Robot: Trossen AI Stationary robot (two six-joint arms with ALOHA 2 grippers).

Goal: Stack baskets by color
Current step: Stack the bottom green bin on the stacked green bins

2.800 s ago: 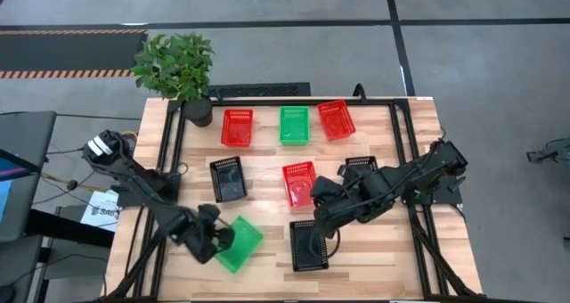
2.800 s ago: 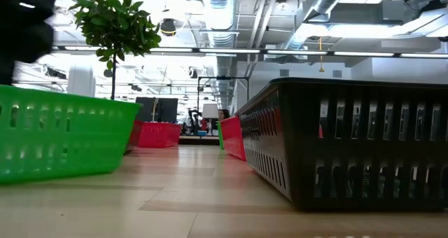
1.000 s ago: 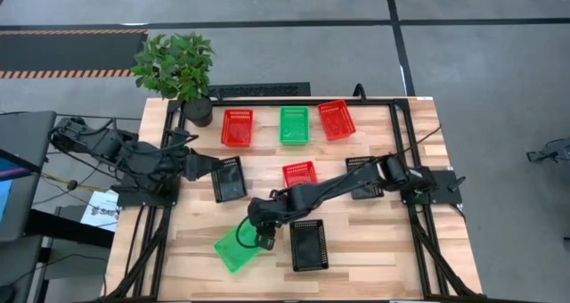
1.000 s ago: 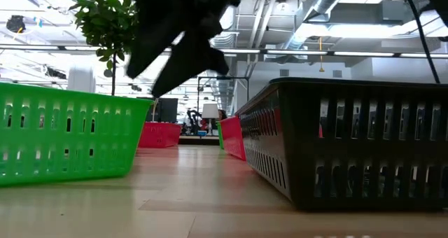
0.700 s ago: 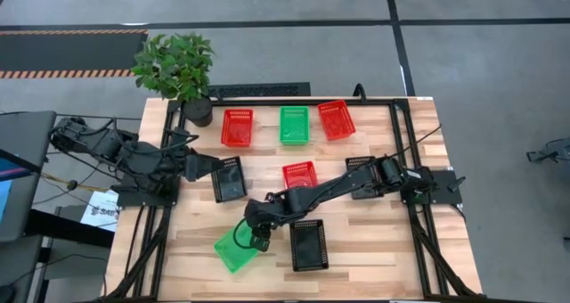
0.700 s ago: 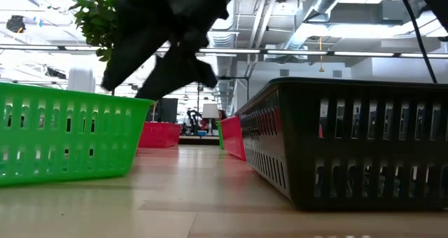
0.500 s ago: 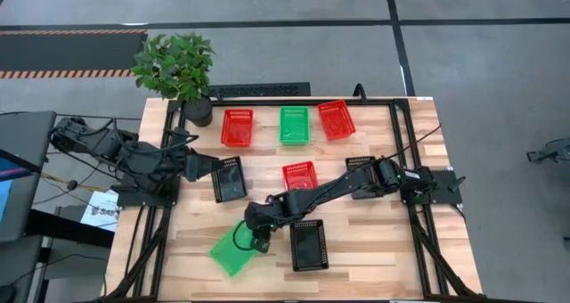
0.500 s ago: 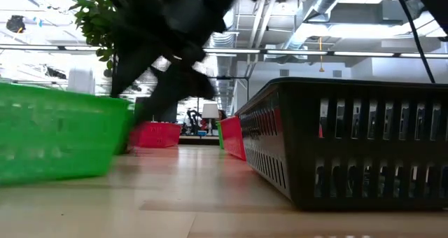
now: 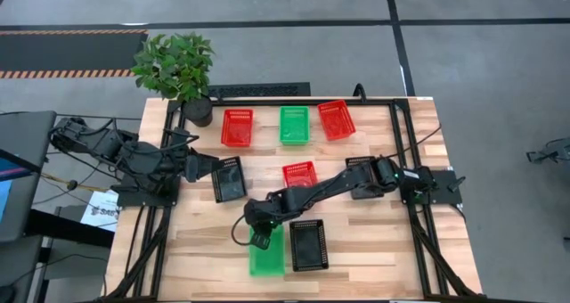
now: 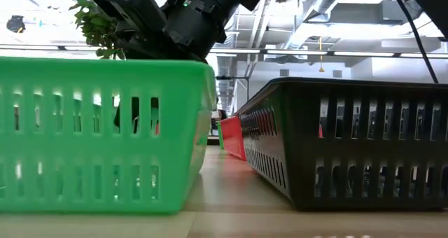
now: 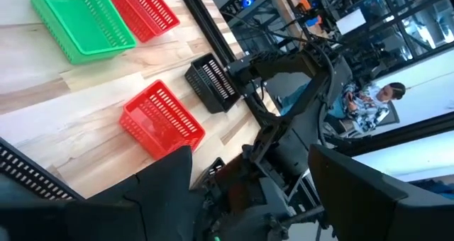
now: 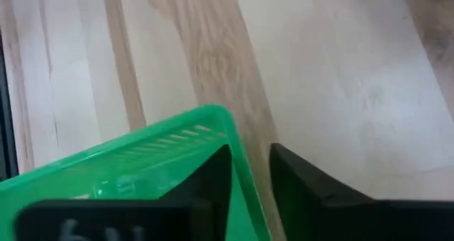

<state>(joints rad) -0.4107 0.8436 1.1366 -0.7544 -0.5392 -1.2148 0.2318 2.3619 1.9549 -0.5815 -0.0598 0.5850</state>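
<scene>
In the high view, the right gripper (image 9: 259,238) sits low and left of centre, at the upper short end of a green perforated plastic basket (image 9: 267,252) that lies flat on the light wooden slatted table (image 9: 374,249), its long side running toward the bottom edge. The right wrist view shows one dark finger (image 12: 213,171) inside the green wall and the other outside it, so the jaws straddle the rim of this basket (image 12: 135,171) with only the wall between them. Just to its right, close alongside it, stands a black mesh basket (image 9: 307,245), which fills the right half of the low view (image 10: 350,143) while the green one (image 10: 105,136) fills the left. Above them, near the middle of the high view, sits a small red mesh basket (image 9: 300,174), partly under the right arm. Along the upper part of the table a row runs left to right: a red basket (image 9: 237,127), a second green basket (image 9: 294,125) and a tilted red basket (image 9: 336,119). Another black basket (image 9: 228,179) lies centre-left, with the left gripper (image 9: 209,167) waiting just at its left edge; in the left wrist view its two dark fingers (image 11: 163,181) stand well apart with nothing between them. A further black basket (image 9: 359,165) is mostly hidden beneath the right arm at centre-right. A potted leafy green plant (image 9: 176,67) stands at the table's upper left corner.
</scene>
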